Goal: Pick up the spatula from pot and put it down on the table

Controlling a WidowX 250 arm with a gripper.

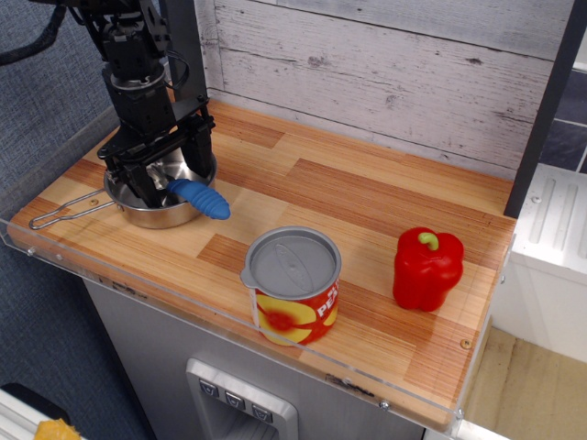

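Observation:
The pot [170,214], a shallow shiny steel pan with a wire-loop handle pointing left, sits at the left end of the striped wooden table [367,211]. The spatula [200,197] lies in it, its ribbed blue handle sticking out over the pot's right rim; its metal head is hidden behind my fingers. My black gripper [168,172] is lowered into the pot with its fingers [196,151] spread apart on either side of the spatula's inner end. It holds nothing that I can see.
A yellow-and-red can [293,286] with a grey lid stands near the front edge. A red bell pepper [426,269] stands to the right. A white plank wall runs behind. A clear acrylic strip lines the front edge.

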